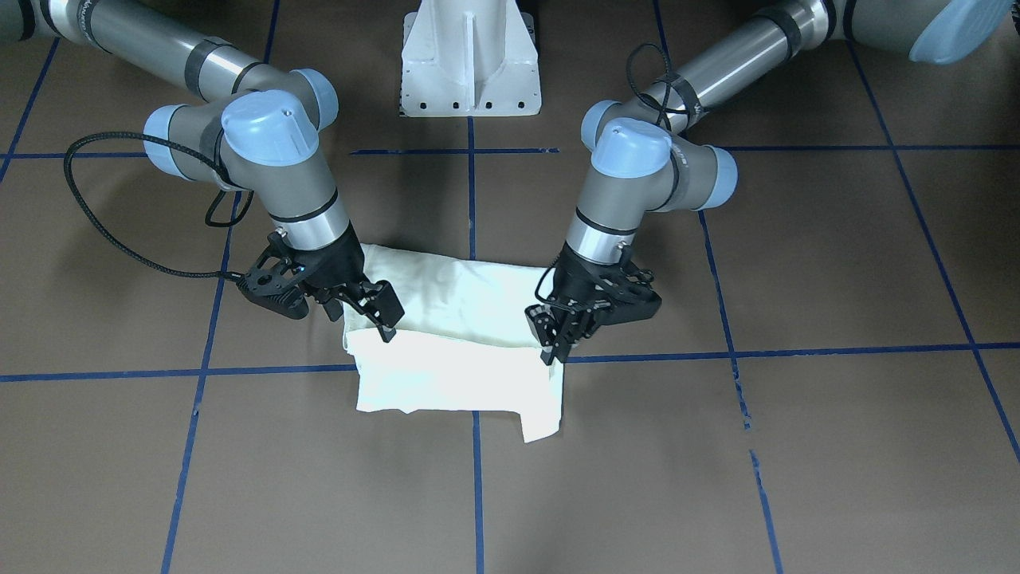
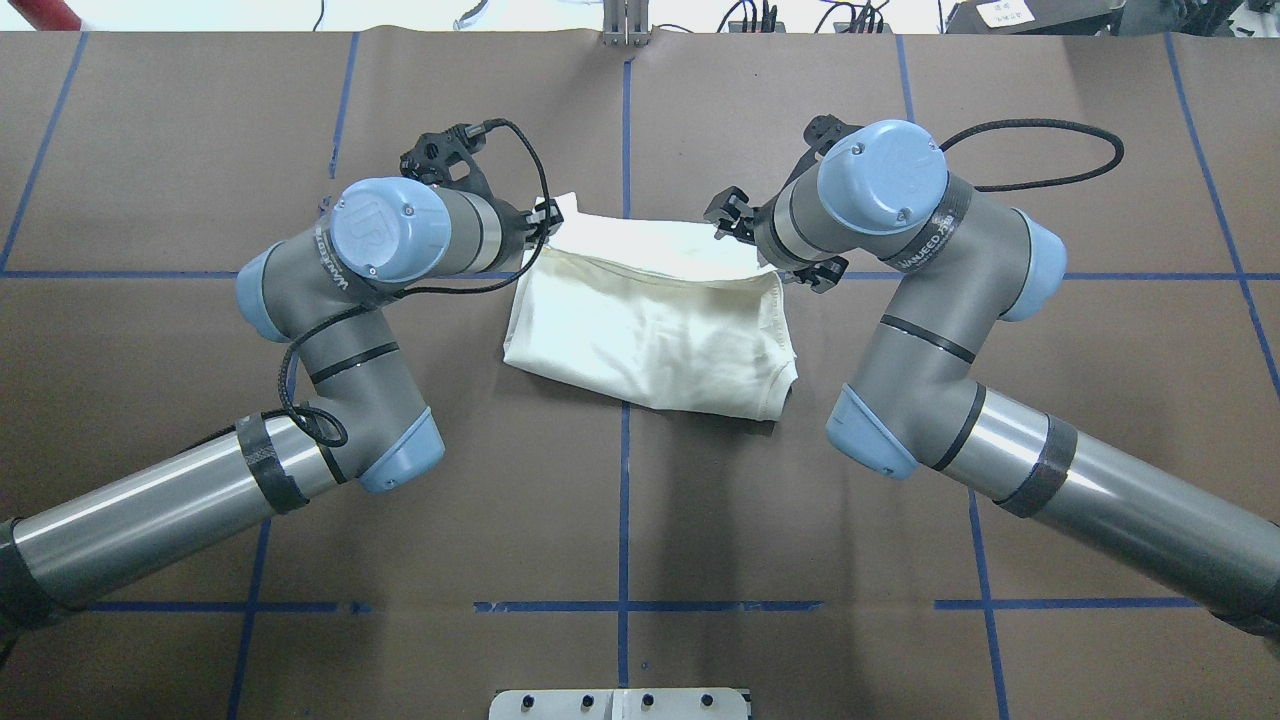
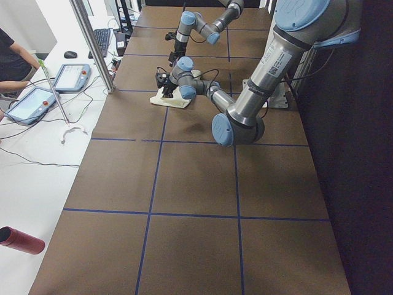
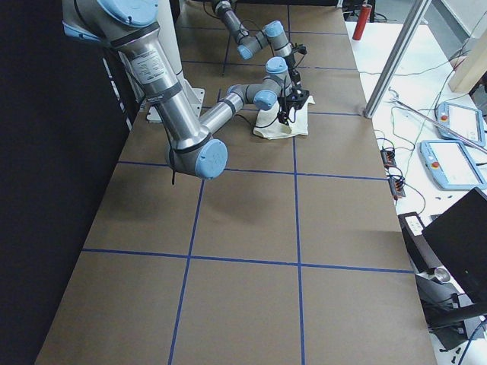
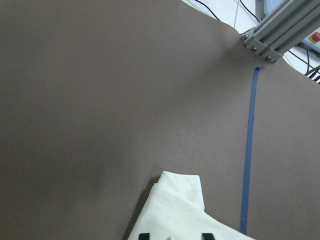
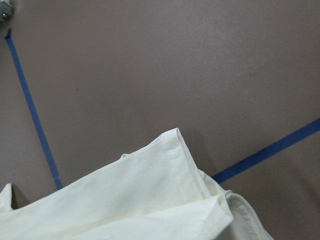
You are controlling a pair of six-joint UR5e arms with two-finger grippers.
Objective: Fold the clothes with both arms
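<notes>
Evidently mid-fold: on the counter the shirt lies centred, plain side up, its long axis running side to side, slightly skewed. The left end effector and right end effector each seem poised over a far corner; next they should carry that edge across together, evenly.

Left end effector: its fingers overlap the T-shirt edge, grip not readable. Right end effector: same. In the overhead view both sit mostly behind their wrist joints. In the left wrist view only two fingertips show, cut by the bottom edge, as is the T-shirt. Side views: both too small to judge. Left arm and right arm run off the top edge. T-shirt underside is hidden against the desk.
</notes>
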